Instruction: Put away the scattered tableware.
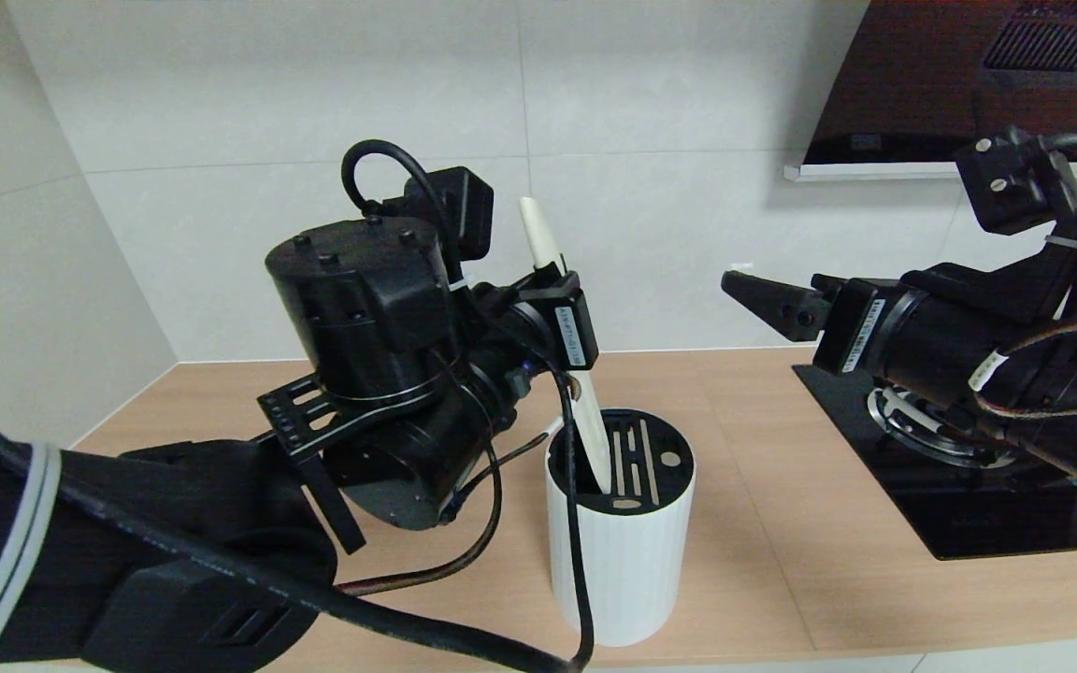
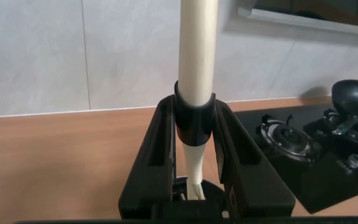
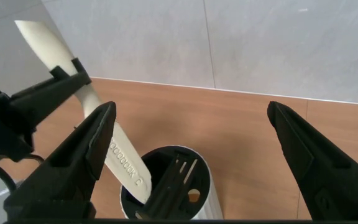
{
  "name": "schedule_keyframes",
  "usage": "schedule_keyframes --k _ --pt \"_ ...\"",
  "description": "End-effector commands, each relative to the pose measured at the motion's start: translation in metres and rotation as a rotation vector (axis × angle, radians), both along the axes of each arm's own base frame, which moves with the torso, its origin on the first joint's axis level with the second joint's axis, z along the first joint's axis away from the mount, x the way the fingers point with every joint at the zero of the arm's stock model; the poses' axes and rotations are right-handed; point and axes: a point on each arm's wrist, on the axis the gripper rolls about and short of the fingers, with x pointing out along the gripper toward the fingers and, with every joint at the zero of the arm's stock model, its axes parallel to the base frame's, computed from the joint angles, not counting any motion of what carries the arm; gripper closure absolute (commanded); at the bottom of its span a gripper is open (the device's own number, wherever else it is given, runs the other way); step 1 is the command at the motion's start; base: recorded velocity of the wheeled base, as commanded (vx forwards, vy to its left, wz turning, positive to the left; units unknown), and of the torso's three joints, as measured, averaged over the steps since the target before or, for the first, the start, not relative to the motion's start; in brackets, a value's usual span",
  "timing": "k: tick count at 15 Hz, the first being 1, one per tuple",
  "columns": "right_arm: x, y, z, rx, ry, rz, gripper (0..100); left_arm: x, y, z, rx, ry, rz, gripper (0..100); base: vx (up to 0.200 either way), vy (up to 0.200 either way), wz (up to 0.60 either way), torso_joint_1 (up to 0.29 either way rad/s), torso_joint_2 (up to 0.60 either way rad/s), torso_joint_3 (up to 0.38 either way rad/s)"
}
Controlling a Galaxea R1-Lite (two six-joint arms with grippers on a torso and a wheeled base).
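Light wood tabletop (image 1: 763,523) running back to a white tiled wall (image 1: 641,234). A black gas stove (image 1: 959,505) is set in on the right, with a dark hood (image 1: 922,84) above it. A white ribbed holder (image 1: 620,561) with a black slotted top sits near the front edge, middle-ish. My left hand (image 1: 565,318) is clamped on a cream utensil (image 1: 595,430), nearly upright, its lower end poking into the holder's big opening. My right hand (image 3: 191,115) hangs spread wide by the stove's left edge, holding nothing. My left arm blocks the tabletop left of the holder.

A cream utensil (image 1: 593,421) stands tilted, its lower end inside the slotted, black-topped white ribbed holder (image 1: 627,561).
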Motion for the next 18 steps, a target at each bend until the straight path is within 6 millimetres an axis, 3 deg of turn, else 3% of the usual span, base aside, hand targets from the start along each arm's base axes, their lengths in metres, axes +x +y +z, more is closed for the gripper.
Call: schedule_keyframes --k 1,8,18 --pt "0.0 0.001 -0.001 -0.001 0.002 0.001 0 0.003 -0.002 -0.006 0.013 0.011 0.001 100 0.0 0.0 0.0 0.0 0.0 0.0" --pt "0.001 0.001 -0.001 -0.003 0.004 0.001 0 0.011 -0.018 -0.04 0.082 0.082 0.005 100 0.0 0.0 0.0 0.0 0.0 0.0" --pt "0.003 0.002 -0.004 -0.009 0.011 0.001 0 0.007 -0.032 -0.082 0.18 0.166 -0.025 100 0.0 0.0 0.0 0.0 0.0 0.0"
